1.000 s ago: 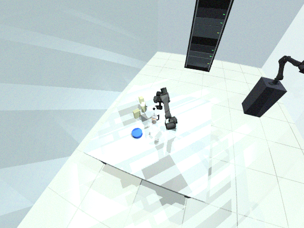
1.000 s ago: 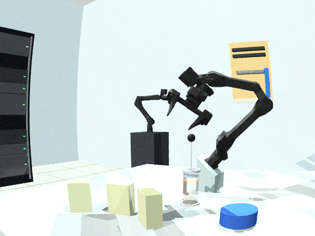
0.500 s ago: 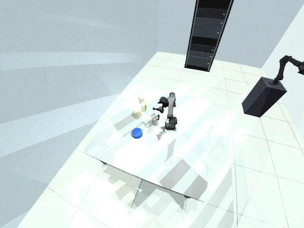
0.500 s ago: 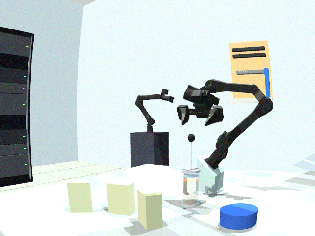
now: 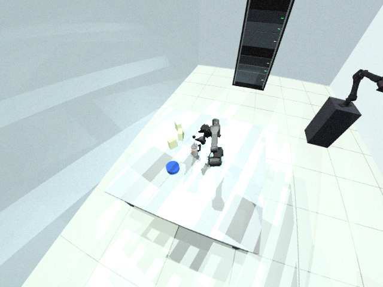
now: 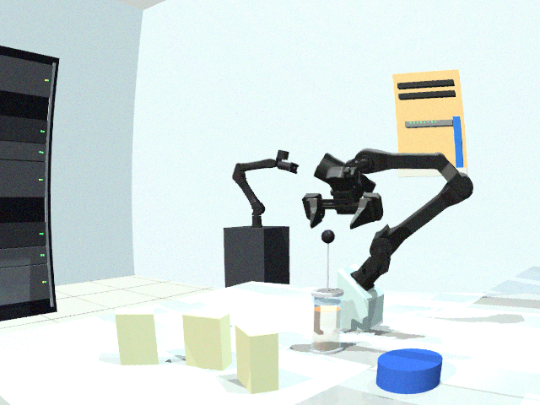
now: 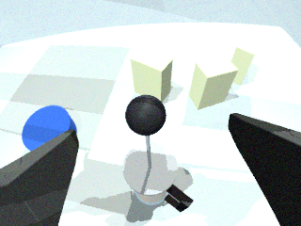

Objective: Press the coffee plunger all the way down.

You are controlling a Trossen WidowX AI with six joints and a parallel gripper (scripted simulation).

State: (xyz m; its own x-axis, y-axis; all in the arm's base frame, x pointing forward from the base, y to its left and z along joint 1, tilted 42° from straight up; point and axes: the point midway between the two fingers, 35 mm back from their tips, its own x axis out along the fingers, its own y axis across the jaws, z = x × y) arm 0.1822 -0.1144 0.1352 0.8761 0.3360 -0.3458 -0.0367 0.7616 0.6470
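My black parallel-jaw gripper (image 6: pixel 336 218) hangs point-down just above the round black plunger knob (image 6: pixel 327 236) of the clear glass coffee press (image 6: pixel 326 320), fingers spread wide with nothing between them. The press stands upright on the pale table (image 6: pixel 457 348), just in front of my arm's base, its thin metal rod (image 6: pixel 327 266) fully raised and the knob riding high over the lid. A flat blue cylinder (image 6: pixel 408 370) lies near it on one side, and three pale yellow blocks (image 6: pixel 207 335) stand in a row on the other; none touches it.

From my wrist view the knob (image 7: pixel 146 115) sits between my two dark fingers, somewhat nearer the left one, with the glass body directly below.

I judge the step in hand to be the final line-up before contact. Doing it well means centring over the knob so the push runs straight down the rod. Any sideways lean on so tall a stem would likely lever the narrow glass over or slide it. I would descend slowly and vertically, close lightly on the knob or bear on it from above, and keep the load on the rod's axis to the bottom. Then a straight lift clear.
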